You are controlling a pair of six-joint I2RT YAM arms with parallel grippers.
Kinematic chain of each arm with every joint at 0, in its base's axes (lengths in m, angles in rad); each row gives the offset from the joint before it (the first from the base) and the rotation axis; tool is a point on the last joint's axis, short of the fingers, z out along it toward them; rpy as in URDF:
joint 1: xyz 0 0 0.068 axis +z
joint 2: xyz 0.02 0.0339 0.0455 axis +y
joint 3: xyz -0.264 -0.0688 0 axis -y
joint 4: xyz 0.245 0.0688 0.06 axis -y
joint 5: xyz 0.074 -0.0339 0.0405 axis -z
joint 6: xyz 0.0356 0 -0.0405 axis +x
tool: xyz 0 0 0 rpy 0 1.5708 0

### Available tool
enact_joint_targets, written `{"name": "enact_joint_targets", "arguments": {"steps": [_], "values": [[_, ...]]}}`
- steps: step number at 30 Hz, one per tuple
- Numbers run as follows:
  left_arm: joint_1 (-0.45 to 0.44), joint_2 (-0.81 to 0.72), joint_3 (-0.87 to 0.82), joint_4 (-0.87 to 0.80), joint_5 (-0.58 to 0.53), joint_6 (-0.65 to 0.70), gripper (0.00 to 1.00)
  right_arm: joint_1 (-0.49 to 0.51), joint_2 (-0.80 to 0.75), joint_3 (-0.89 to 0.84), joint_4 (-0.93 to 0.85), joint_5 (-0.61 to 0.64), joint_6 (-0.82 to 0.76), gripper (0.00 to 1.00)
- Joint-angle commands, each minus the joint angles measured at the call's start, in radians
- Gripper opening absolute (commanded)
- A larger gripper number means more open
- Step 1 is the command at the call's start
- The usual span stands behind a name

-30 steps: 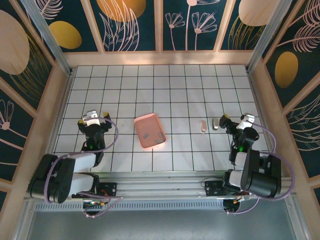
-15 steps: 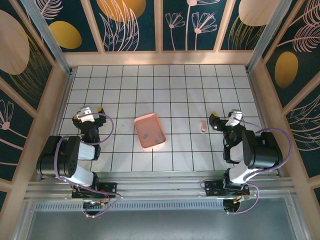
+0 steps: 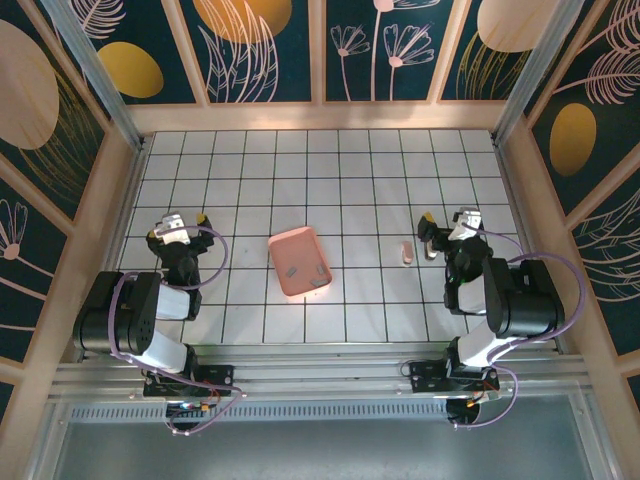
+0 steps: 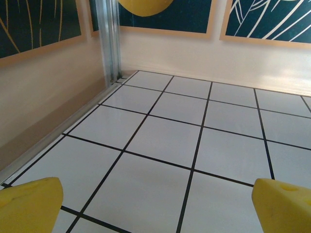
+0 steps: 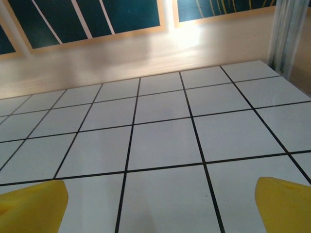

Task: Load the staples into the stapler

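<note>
The stapler (image 3: 406, 253), small and pale pink, lies on the white tiled table right of centre. Two grey-brown staples (image 3: 290, 270) rest inside the salmon-pink square tray (image 3: 300, 240) in the middle. My right gripper (image 3: 433, 235) hovers just right of the stapler, apart from it, open with nothing between its yellow fingertips (image 5: 284, 206). My left gripper (image 3: 180, 222) is at the far left, well away from the tray, also open, with bare tiles between its yellow fingertips (image 4: 29, 206).
Wooden walls with dark floral panels enclose the table on three sides. A metal post (image 4: 109, 39) stands well ahead of the left gripper, with the left wall to the side. Both arm bases sit along the near rail (image 3: 320, 375).
Both arms have shifted slightly forward. The right gripper has shifted left toward the stapler, covering a small white piece that lay beside it. The left gripper drifted slightly left.
</note>
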Motion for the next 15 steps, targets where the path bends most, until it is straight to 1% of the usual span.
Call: {"name": "enact_joint_targets", "arguments": {"steps": [1,7,15], "values": [[0.005,-0.006,0.013,0.031,0.005,-0.013,0.99,0.006,0.001,0.012,0.003,0.045,-0.015,0.99],[0.006,-0.005,0.012,0.031,0.005,-0.013,0.99,-0.018,-0.001,0.011,0.004,-0.005,-0.002,0.99],[0.006,-0.006,0.014,0.028,0.006,-0.013,0.99,-0.028,0.0,0.007,0.014,-0.023,0.004,0.99]]}}
